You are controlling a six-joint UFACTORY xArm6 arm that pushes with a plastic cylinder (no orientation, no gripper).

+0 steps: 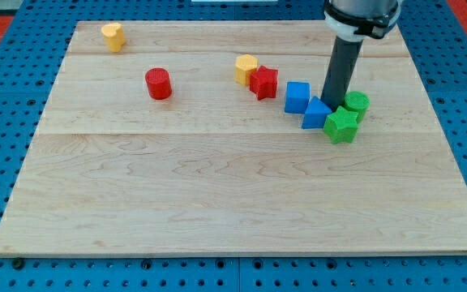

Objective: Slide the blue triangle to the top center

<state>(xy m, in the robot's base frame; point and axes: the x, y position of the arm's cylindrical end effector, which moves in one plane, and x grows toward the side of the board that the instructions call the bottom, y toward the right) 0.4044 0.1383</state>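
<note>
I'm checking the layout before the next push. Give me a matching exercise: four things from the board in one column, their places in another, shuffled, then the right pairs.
Things:
1. yellow block
2. red cylinder
3. blue triangle
4. green star block

Places:
A. just left of my tip
B. the board's top left corner
C. alone, left of centre in the upper half
D. just below and right of my tip

Pairs: 1-B, 2-C, 3-A, 4-D

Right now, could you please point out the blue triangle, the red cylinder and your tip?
blue triangle (pixel 315 114), camera view, its top face.
red cylinder (pixel 158 83), camera view, its front side.
my tip (pixel 330 105), camera view, rod's very end, beside the blue triangle.
</note>
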